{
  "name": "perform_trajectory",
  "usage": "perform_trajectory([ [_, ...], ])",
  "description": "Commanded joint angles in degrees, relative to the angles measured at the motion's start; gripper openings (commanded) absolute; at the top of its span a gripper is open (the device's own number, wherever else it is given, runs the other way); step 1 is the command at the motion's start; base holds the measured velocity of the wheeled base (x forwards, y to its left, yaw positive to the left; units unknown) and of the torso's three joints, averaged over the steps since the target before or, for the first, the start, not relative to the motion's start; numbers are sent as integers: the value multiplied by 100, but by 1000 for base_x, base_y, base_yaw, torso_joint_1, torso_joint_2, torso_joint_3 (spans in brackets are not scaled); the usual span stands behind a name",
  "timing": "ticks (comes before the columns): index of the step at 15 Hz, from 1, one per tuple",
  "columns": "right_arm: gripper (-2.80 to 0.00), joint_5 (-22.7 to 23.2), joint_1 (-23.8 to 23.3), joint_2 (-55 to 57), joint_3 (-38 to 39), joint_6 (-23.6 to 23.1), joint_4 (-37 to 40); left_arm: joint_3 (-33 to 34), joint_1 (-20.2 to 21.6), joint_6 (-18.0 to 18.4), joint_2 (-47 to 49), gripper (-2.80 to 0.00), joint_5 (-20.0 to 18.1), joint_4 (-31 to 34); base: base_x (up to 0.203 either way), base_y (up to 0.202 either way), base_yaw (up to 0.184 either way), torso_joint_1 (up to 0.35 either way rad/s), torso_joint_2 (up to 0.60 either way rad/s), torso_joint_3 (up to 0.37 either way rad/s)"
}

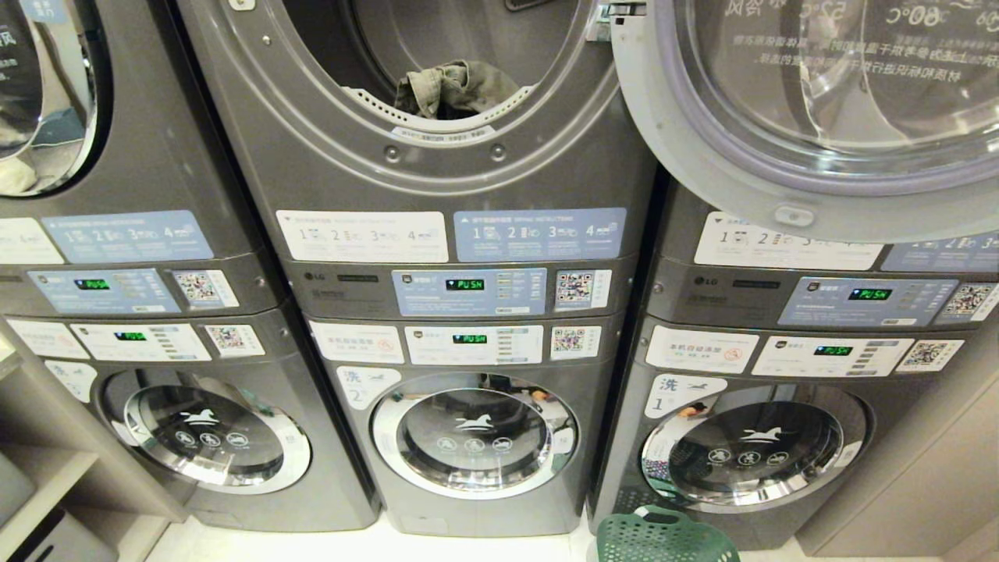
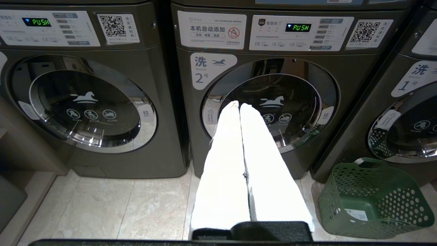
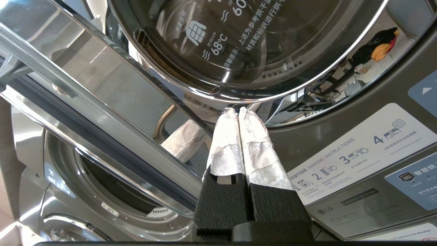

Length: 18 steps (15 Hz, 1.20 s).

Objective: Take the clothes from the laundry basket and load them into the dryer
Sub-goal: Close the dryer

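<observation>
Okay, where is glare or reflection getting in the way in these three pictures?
Head view: the open dryer door is see-through, its printed text showing mirrored, and the floor by the laundry basket is blown out. Left wrist view: the shut left gripper looks washed out white, and the washer door mirrors the room. Right wrist view: chrome rims mirror the room around the shut right gripper.

Green "PUSH" on the middle control panel display (image 1: pixel 464 285), "LG" badge (image 1: pixel 314 275) left of it, "LG Commercial Washer" sticker (image 2: pixel 211 30) on the middle washer, "洗 2" label (image 2: pixel 210 68) by its door, "68°C" on the dryer door glass (image 3: pixel 218 48), "WASHING INSTRUCTIONS" sticker (image 3: pixel 362 153) numbered 2, 3, 4
</observation>
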Motion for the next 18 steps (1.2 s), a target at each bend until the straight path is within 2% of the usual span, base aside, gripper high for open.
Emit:
perform_trajectory([
  [1,-280,33,3,50,-1,55,-166,8,-1,-1,9,-280,0,-12,0,0,0,0,0,0],
  [7,-280,398,12,327,-160,35,-258,8,-1,-1,9,-280,9,-13,0,0,0,0,0,0],
  [12,-280,589,17,831,-939,28,-258,13,-1,-4,8,-280,9,-22,0,0,0,0,0,0],
  [18,-280,963,206,823,-940,17,-258,16,-1,-8,9,-280,9,-22,0,0,0,0,0,0],
])
